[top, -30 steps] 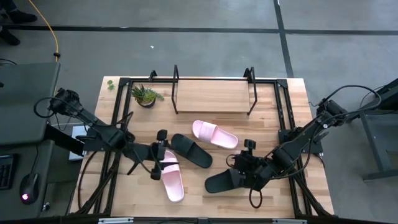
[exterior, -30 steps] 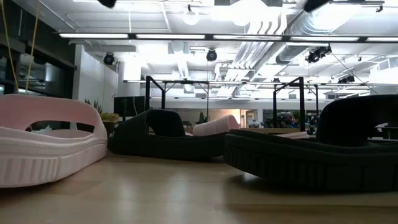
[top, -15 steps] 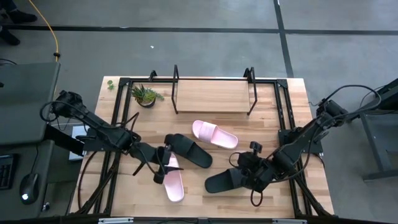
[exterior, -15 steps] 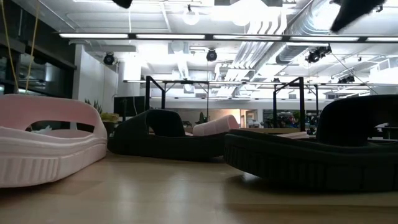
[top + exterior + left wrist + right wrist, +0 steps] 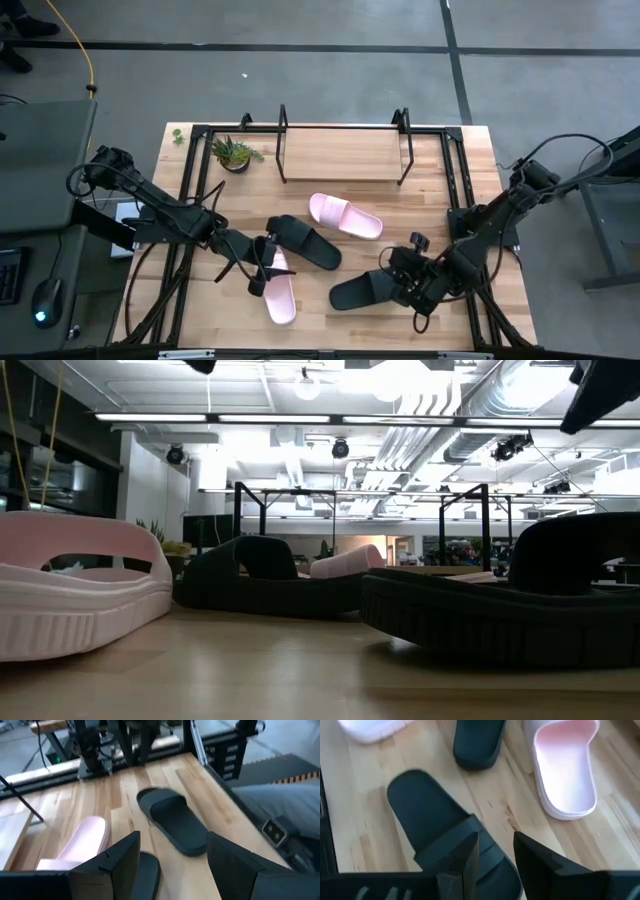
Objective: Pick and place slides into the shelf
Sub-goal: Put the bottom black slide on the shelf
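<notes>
Four slides lie sole-down on the tabletop. One pink slide and one black slide are in the middle. A second pink slide lies near the front. A second black slide lies front right. The shelf stands at the far edge, its board bare. My left gripper hovers open over the front pink slide's strap end and looks across at the front black slide. My right gripper is open above that black slide's strap.
A small potted plant stands at the far left beside the shelf. Black frame rails run along both sides of the table. In the low view the slides block much of the front.
My right gripper has come down and toward the table's near right edge, above the front black slide, and has rolled about its own axis. In the low view a dark part of an arm has dipped in at the top right. No slide has moved.
</notes>
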Controlling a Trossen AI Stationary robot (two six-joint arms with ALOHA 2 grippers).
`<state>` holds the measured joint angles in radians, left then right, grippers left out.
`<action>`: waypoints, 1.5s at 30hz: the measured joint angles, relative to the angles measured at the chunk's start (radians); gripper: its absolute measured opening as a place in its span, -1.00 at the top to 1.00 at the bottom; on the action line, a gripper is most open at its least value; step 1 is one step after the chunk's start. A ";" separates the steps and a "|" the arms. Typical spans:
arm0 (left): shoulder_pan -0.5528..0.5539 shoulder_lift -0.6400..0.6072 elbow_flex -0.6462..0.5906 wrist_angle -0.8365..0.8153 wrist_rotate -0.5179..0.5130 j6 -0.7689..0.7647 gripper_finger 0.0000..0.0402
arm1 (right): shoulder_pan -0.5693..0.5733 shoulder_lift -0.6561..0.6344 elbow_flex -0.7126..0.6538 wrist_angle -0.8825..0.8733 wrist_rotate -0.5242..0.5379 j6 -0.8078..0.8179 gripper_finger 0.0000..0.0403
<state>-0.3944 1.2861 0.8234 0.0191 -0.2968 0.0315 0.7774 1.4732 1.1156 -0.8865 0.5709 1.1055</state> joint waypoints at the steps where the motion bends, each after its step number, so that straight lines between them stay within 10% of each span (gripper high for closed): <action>1: 0.000 0.001 0.000 0.002 0.000 0.010 -0.05 | 0.005 -0.003 0.000 0.000 0.005 0.020 0.43; 28: 0.001 0.021 0.000 0.008 -0.009 0.032 -0.05 | 0.040 0.072 0.001 0.198 -0.101 0.238 0.43; 38: 0.001 0.021 0.000 0.008 -0.010 0.026 -0.05 | 0.044 0.078 0.002 0.514 -0.083 -0.264 0.43; 45: 0.001 0.021 0.000 0.007 -0.010 0.020 -0.05 | 0.041 0.078 0.002 0.584 -0.123 -0.281 0.43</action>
<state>-0.3931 1.3075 0.8238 0.0265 -0.3069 0.0513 0.8183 1.5511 1.1172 -0.3020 0.4483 0.8244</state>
